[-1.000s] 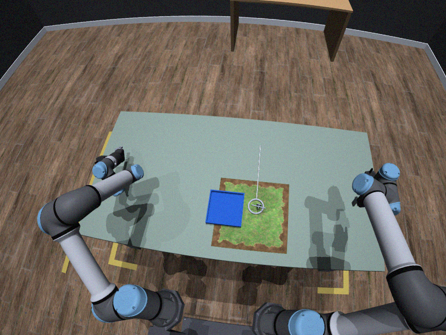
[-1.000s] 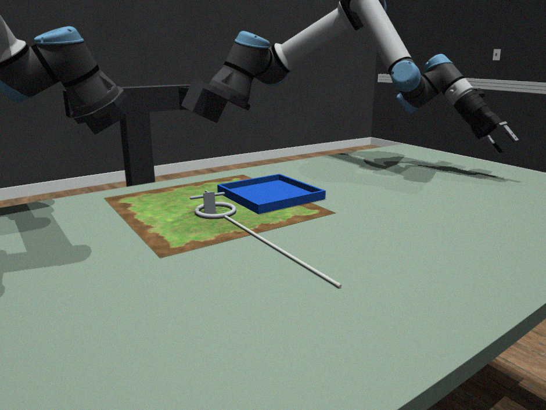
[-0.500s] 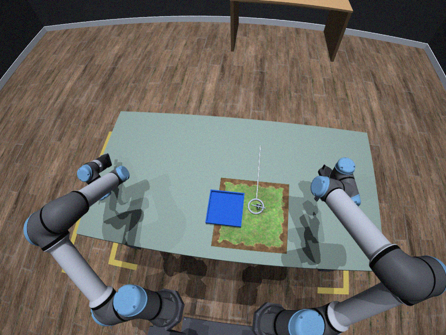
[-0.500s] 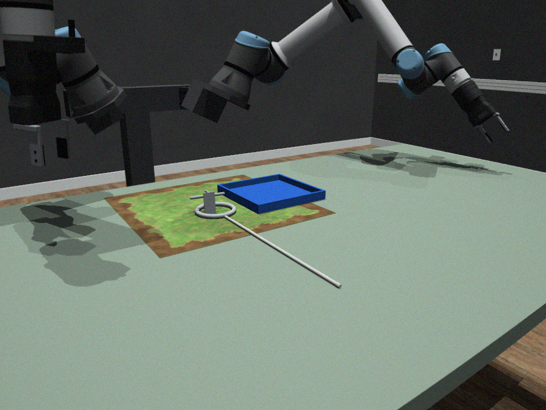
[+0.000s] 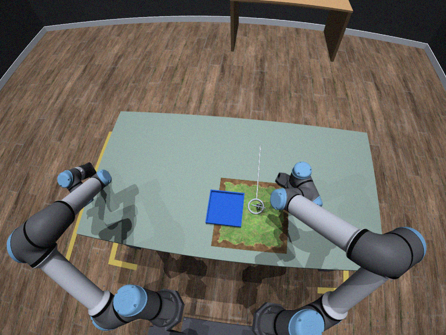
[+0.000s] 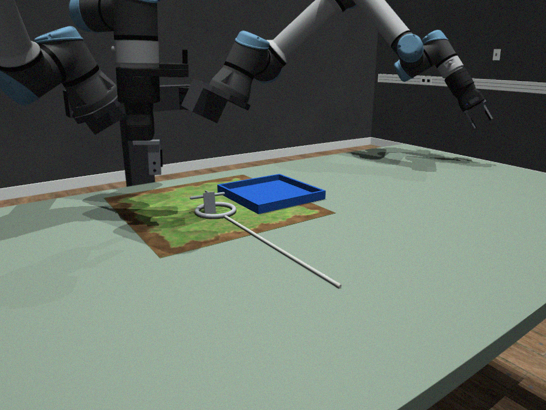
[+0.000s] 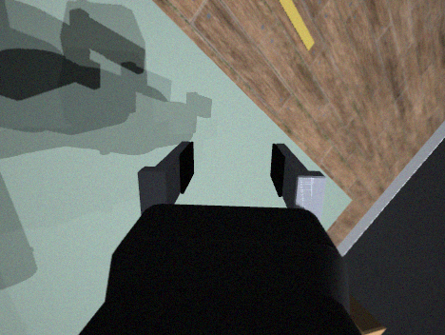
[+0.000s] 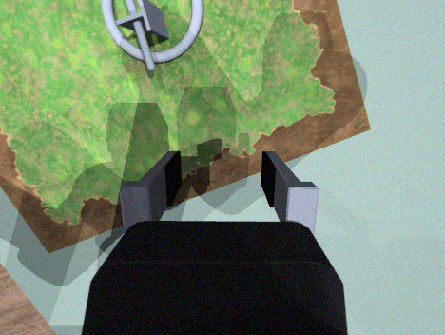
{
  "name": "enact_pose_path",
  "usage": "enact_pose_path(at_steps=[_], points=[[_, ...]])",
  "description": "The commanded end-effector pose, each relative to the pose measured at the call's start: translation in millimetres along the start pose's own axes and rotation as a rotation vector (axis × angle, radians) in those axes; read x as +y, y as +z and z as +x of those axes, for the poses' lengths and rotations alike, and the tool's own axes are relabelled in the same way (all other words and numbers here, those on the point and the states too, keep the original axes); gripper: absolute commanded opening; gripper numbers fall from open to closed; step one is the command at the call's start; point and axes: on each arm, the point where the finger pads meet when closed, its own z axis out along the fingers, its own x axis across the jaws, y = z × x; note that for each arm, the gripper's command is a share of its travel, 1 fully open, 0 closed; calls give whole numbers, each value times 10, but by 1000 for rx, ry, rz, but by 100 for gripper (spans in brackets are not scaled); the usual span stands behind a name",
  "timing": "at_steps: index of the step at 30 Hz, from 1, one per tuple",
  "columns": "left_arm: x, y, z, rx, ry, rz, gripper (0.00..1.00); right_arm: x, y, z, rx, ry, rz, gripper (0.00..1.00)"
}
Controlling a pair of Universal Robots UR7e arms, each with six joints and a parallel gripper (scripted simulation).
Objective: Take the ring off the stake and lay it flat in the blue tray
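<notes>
The ring (image 5: 250,210) (image 6: 215,216) (image 8: 190,40) still encircles the stake (image 6: 209,202) (image 8: 157,23), both grippers spread wide, and lifting and laying it in the blue tray (image 5: 225,208) (image 6: 292,204) remain.

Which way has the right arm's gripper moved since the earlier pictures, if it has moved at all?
Yes: the right gripper has moved in toward the ring.
</notes>
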Motion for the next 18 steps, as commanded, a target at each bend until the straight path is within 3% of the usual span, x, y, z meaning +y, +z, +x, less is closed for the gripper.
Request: enact_pose_path(at_steps=[1,2,3,6,17,18], points=[[-366,-333,-116,-51,-156,30,100,-734,189,-427,25,-198,31,100],[-366,-333,-116,-51,-156,30,100,-734,189,-427,25,-198,31,100],[-478,-442,-146,-60,-204,42,100,-907,238,-554,26,-218,31,100],[-660,-631,-205,-75,-285,64,100,-992,265,-650,29,-255,33,100],[-1169,-1260,-437,-112,-545,138,100,-1034,250,-648,33,-262,37,100],[-1169,-1260,-437,-112,-545,138,100,-1034,250,-648,33,-262,37,100]])
